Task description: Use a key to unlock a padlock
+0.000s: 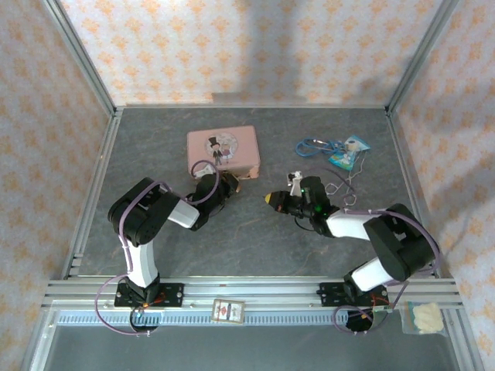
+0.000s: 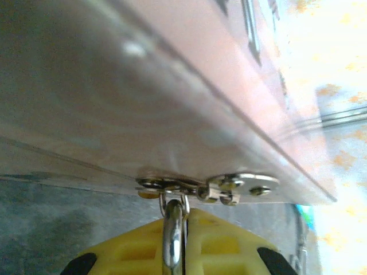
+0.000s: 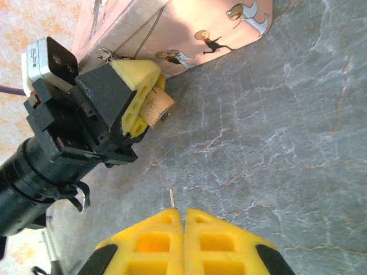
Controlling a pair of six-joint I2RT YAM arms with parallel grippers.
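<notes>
Hanging from the hasp (image 2: 241,184) of the pink tin (image 3: 189,28), the padlock (image 3: 157,106) is pinched by the left gripper (image 3: 143,102). We see the key (image 3: 171,197) protruding from the right gripper (image 3: 183,229), whose pads clamp it, near the padlock above the grey table (image 3: 287,143).

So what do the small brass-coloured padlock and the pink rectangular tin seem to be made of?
Small brass-coloured padlock: metal, probably brass, going by its dull golden body; its shackle is shiny silvery steel-like metal with bright highlights. Pink rectangular tin: likely thin sheet metal with a glossy printed coat; its side mirrors light and carries a riveted silvery hasp.
</notes>
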